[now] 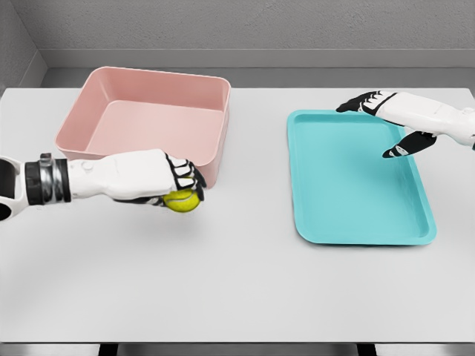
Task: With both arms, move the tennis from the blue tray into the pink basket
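Gripping the tennis ball, our left hand curls its fingers over it just in front of the pink basket, low above the white bench. Our right hand hangs with fingers spread, holding nothing, over the blue tray at its far right corner.

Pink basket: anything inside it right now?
Nothing shows inside the pink basket: its floor and inner walls look bare. The near wall hides a thin strip of floor behind it. The tennis ball is outside, in front of the basket, held in the left hand.
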`<action>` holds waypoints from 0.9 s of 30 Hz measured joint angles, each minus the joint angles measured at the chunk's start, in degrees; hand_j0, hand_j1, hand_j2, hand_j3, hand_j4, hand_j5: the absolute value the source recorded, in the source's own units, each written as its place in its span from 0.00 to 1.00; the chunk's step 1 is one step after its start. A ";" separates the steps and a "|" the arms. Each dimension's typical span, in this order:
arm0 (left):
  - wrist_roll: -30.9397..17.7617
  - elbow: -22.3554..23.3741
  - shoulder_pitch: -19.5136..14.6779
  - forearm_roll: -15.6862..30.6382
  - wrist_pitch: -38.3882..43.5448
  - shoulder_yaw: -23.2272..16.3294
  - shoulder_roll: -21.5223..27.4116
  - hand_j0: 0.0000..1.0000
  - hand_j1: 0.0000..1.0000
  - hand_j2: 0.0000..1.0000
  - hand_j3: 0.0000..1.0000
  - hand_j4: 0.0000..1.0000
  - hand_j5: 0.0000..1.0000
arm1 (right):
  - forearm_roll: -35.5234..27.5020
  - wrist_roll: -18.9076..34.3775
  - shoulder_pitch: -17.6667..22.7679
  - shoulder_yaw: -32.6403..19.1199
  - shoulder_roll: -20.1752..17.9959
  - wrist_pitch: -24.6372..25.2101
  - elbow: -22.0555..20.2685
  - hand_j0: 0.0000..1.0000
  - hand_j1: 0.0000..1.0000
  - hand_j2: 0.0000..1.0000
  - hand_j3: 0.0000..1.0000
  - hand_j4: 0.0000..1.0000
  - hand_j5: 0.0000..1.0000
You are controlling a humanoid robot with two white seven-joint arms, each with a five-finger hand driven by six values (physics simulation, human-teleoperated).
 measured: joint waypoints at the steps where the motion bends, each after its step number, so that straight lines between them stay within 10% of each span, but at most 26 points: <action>1: 0.01 -0.01 -0.18 0.41 0.00 0.12 0.18 0.36 0.36 0.36 0.36 0.36 0.36 | 0.00 0.00 0.00 0.00 0.00 0.00 0.00 1.00 1.00 1.00 1.00 1.00 1.00; 27: 0.00 1.20 -6.68 3.96 0.02 0.25 0.82 0.36 0.36 0.36 0.36 0.36 0.36 | 0.02 -0.01 4.04 -3.46 -4.31 -0.01 0.09 1.00 1.00 1.00 1.00 1.00 1.00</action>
